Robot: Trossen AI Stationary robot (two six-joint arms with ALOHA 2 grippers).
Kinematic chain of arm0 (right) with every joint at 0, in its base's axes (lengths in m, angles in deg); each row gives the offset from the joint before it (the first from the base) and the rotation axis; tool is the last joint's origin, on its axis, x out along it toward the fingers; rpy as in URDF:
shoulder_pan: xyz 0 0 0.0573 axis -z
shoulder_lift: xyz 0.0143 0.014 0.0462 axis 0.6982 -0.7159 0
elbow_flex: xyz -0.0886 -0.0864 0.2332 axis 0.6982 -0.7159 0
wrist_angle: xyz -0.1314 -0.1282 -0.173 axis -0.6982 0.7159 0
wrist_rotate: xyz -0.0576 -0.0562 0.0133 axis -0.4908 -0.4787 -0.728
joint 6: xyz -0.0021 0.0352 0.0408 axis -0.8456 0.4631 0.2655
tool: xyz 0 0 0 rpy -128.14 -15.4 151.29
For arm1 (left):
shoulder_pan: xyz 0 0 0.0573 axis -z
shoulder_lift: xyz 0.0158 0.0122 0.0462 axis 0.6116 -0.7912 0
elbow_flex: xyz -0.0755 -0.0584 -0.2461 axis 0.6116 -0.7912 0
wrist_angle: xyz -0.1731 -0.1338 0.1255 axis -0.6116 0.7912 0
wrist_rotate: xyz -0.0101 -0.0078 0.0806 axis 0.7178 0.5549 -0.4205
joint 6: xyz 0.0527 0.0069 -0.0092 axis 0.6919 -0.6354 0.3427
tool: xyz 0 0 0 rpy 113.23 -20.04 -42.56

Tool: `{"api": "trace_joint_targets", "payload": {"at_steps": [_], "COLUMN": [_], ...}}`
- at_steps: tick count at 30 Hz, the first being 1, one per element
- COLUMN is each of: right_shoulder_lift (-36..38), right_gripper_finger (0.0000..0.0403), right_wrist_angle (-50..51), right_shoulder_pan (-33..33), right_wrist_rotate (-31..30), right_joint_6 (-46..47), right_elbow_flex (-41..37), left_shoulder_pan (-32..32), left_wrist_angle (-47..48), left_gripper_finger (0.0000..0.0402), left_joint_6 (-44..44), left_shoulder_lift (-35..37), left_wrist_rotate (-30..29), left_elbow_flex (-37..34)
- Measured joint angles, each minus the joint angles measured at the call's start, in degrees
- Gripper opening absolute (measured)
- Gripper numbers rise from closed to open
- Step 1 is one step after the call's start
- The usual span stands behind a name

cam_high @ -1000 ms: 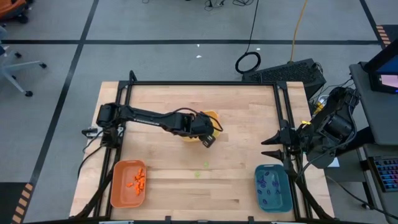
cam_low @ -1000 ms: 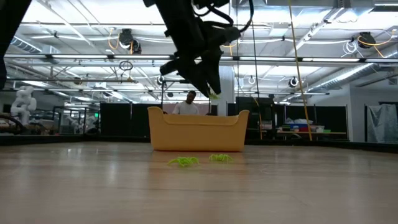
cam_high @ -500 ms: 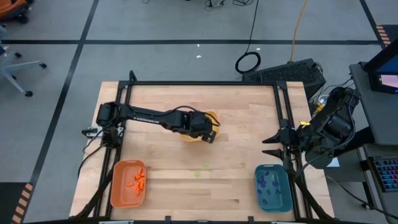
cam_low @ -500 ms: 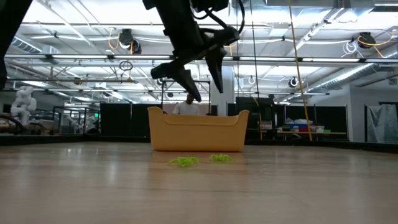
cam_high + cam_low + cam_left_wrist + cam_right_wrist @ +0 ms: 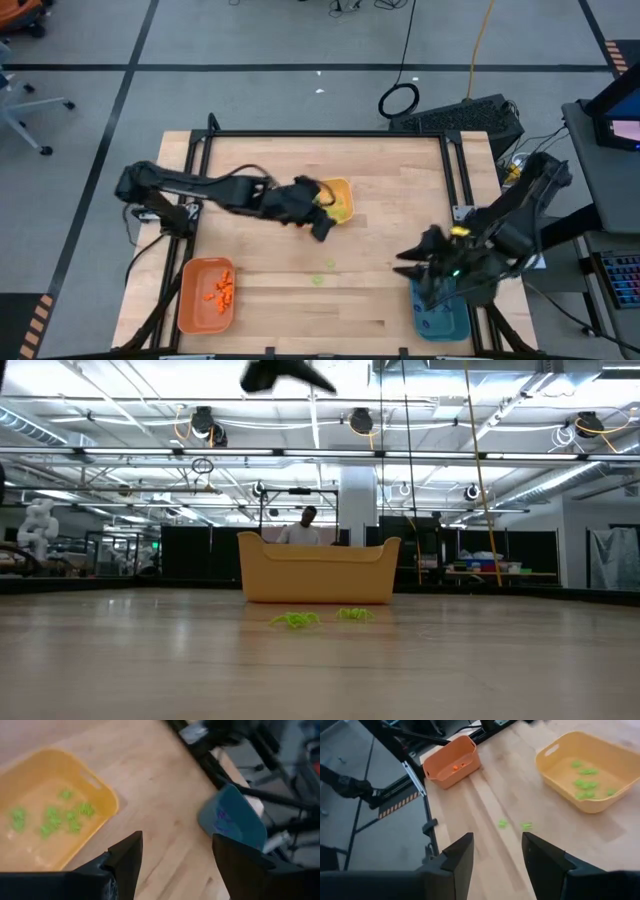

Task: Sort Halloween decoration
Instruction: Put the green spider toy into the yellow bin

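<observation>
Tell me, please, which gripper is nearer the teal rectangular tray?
Right. The right gripper hovers open just beside the teal rectangular tray; the left gripper, also open, is by the yellow tray.

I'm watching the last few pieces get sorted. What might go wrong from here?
Two light green pieces lie close together on the table; a grab for one may nudge the other. The open left hand is nearest them, while the right hand, also open, hangs by the teal tray, so both arms reaching in might collide.
</observation>
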Motion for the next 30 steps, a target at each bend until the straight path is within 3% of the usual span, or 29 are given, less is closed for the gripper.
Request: {"api": "trace_joint_targets", "payload": {"at_steps": [5,13,23,30], "right_shoulder_lift": [-7.49,-16.91,-27.13,-35.78], "right_gripper_finger": [0.0153,0.0153,0.0153,0.0168], "right_wrist_angle": [-8.41,-12.08,-17.07,-27.91], "right_shoulder_pan": [3.26,12.35,21.08,22.34], "right_wrist_rotate": [0.74,11.05,25.73,27.03], "right_joint_6": [0.18,-4.47,-18.27,-20.57], "right_elbow_flex": [0.00,0.00,0.00,0.00], "left_shoulder_pan": [6.91,16.33,24.50,30.56], "left_wrist_angle": [0.93,0.94,4.71,17.99], "left_gripper_finger": [0.0242,0.0242,0.0242,0.0242], "left_joint_6": [7.45,7.58,0.06,-10.64], "left_shoulder_lift": [5.04,7.13,7.11,7.11], "left_wrist_rotate": [-6.00,-14.16,-24.52,-27.87], "left_elbow_flex": [0.01,0.01,0.01,-0.01]}}
